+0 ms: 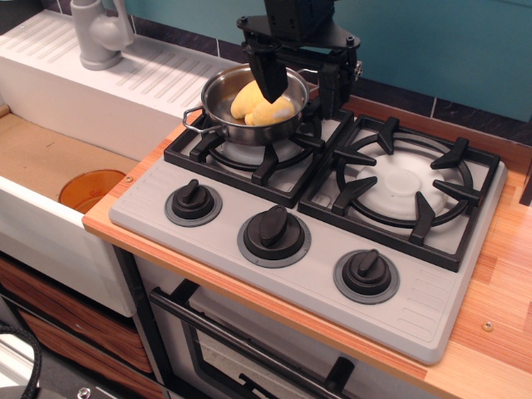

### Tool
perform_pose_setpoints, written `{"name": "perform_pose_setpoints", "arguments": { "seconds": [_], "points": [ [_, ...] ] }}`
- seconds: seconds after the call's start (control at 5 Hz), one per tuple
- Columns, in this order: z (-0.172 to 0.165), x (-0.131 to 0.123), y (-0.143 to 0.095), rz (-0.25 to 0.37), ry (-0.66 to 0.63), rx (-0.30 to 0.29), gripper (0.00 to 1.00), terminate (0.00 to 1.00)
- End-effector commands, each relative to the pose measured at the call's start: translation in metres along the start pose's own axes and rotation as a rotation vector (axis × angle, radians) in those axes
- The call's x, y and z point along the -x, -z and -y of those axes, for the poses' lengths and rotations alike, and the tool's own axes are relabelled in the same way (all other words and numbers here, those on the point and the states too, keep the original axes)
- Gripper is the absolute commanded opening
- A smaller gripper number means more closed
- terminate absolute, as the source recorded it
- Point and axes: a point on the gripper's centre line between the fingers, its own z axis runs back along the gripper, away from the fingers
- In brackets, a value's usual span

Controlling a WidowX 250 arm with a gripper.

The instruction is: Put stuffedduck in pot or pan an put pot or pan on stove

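The steel pot [249, 112] sat on the left burner grate of the grey stove [309, 212], with the stuffed duck [262, 108] lying on its side inside. My gripper [301, 79] hung over the pot's right rim, fingers spread; one finger [270, 79] dipped beside the duck, possibly touching it. An orange bowl [91, 189] lay in the sink [41, 158].
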Motion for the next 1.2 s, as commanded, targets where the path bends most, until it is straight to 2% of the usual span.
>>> {"name": "perform_pose_setpoints", "arguments": {
  "seconds": [0.0,1.0],
  "points": [
    [-0.009,-0.023,0.003,0.067,0.029,0.001,1.0,0.0],
    [-0.019,-0.011,0.032,0.112,0.039,0.007,1.0,0.0]
  ]
}}
